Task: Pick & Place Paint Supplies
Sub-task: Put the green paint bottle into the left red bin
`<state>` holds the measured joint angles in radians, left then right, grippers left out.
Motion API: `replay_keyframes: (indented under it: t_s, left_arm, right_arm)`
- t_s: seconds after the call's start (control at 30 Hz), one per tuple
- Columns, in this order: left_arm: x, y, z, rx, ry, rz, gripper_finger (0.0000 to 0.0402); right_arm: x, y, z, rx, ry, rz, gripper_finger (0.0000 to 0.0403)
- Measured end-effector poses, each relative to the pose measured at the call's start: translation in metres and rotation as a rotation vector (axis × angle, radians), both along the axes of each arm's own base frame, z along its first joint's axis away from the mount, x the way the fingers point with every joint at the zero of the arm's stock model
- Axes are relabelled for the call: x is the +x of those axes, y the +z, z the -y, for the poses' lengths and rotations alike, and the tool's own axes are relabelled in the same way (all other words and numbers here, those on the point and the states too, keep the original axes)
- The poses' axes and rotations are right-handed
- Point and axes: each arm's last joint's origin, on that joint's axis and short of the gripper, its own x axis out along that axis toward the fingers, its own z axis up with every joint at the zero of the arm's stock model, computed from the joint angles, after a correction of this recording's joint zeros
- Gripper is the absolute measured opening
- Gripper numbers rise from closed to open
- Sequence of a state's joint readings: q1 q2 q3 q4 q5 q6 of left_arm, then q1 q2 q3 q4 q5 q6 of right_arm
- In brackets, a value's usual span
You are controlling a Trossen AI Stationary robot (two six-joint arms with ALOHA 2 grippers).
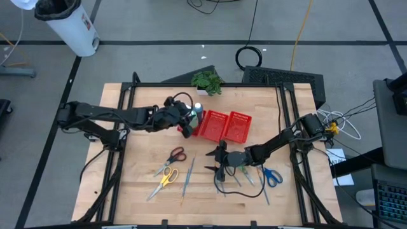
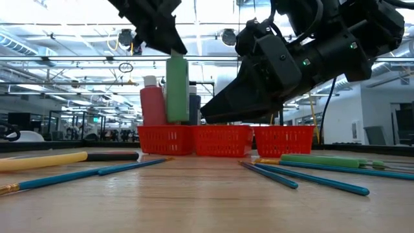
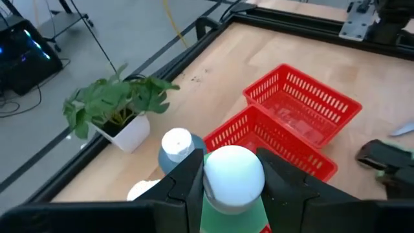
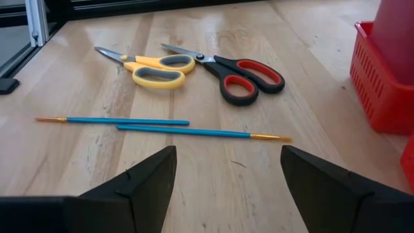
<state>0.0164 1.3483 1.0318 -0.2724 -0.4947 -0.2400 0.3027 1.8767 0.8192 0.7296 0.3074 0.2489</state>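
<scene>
My left gripper is shut on a green paint bottle with a white cap, over the left compartment of the red mesh tray. A red bottle and a blue, white-capped bottle stand in that compartment. My right gripper hovers open low over the table's middle, touching nothing. Ahead of it, red-handled scissors, yellow-handled scissors and two blue brushes lie flat on the wood. My left gripper pinches the green bottle at its white-capped top between its two fingers. The fingers slant down from the table's left side. The bottle hangs upright below them; the tray's wall hides its lower end.
A small potted plant stands at the table's far edge behind the tray. Blue-handled scissors and more brushes lie under my right arm. The tray's middle and right compartments hold nothing that shows.
</scene>
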Motion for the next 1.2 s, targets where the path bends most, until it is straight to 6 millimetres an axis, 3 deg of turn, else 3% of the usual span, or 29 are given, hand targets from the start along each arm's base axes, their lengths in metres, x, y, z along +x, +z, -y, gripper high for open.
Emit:
replay_keyframes:
  t_s: [0.57,0.87,1.2]
  left_arm:
    - [-0.004,-0.042,-0.001,-0.058,0.015,-0.011,0.0121]
    - [0.004,-0.057,-0.004,-0.062,0.022,-0.017,0.0123]
    - [0.008,-0.062,-0.01,-0.065,0.028,-0.024,0.0213]
  right_arm:
    - [0.0,0.0,0.0,0.0,-0.002,0.002,0.0267]
    - [0.0,0.001,0.0,0.001,-0.003,0.008,0.0267]
    - [0.0,0.001,0.0,0.0,-0.003,0.004,0.0267]
